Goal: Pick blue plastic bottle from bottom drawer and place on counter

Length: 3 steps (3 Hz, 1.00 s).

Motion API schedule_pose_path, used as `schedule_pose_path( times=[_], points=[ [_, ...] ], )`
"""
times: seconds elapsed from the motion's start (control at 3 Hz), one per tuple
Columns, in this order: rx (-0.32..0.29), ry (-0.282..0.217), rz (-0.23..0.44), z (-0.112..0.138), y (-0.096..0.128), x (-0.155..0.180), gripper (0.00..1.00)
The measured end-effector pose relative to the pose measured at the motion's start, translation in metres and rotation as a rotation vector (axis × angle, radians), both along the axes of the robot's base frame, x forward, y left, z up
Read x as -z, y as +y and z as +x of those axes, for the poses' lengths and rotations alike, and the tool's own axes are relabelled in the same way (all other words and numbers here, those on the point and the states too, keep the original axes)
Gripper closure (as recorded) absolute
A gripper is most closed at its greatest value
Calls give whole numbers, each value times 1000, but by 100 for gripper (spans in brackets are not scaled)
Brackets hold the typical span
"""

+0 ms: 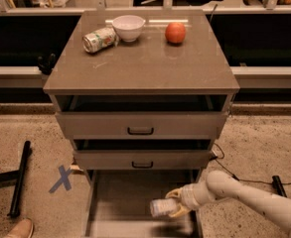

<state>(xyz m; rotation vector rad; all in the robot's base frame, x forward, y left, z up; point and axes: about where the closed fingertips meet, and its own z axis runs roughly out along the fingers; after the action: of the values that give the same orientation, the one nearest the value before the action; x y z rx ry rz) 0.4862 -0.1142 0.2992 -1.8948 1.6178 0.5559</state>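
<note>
Claw (176, 205) sits low inside the deep grey-brown bottom drawer (115, 202), clamped on the small clear bluish plastic bottle (159, 208), whose long axis runs sideways toward the drawer's middle, with the glossy grey-brown desk (140, 68) well above.

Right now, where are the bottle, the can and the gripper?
bottle (158, 208): camera view, its pale body.
can (99, 38): camera view, its dented side.
gripper (174, 204): camera view, between its fingertips, over the bottom drawer (120, 192), holding the bottle.

gripper (172, 203) low in bottom drawer (119, 195), wrapped round blue plastic bottle (160, 208), hiding its right end; bottle blurry, label unreadable. drawer front, shoe (17, 229) cut by bottom edge.
</note>
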Motion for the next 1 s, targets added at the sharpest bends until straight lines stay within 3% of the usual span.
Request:
schedule_pose_path(
  times=[0.33, 1.0],
  points=[
    [-2, -32, 67, 7, -13, -56, 100],
    [-1, -142, 108, 8, -39, -181, 100]
  ],
)
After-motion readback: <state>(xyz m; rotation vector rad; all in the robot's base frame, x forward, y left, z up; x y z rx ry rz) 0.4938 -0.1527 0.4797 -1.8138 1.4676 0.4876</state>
